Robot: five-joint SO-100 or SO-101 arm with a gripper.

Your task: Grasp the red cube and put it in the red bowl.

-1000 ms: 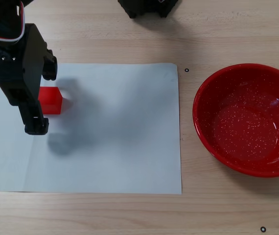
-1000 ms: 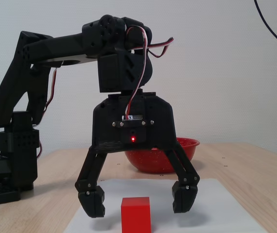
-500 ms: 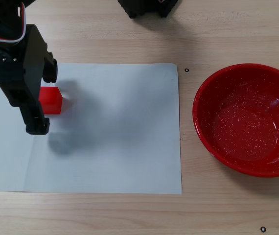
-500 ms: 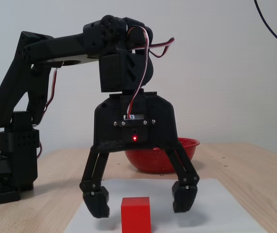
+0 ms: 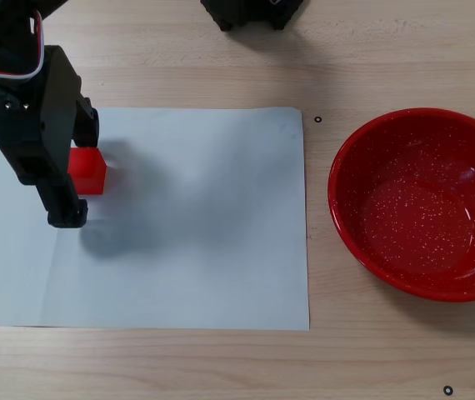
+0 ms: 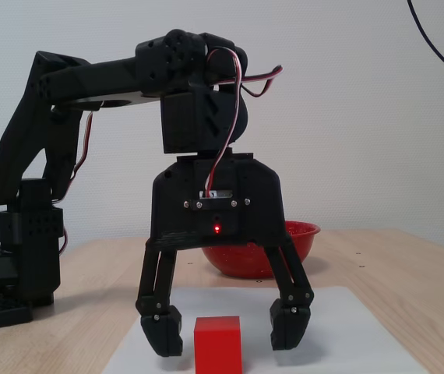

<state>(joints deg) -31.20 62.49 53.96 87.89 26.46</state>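
Jaws stand apart, one finger on each side of the cube [image 6: 218, 344], not yet touching it, so the grip can close squarely on two flat faces. From above, the cube [image 5: 87, 170] sits on a white sheet [image 5: 196, 225] near that sheet's left edge, toward the table's [image 5: 371, 50] left side, half hidden under the black arm [image 5: 33, 117], which hangs straight over it. Fingertips [image 6: 163, 336] reach down close to the sheet, low enough to catch the cube at mid-height. At the table's right edge, just beyond the sheet, the bowl [image 5: 362, 242] lies empty and waits for the drop.
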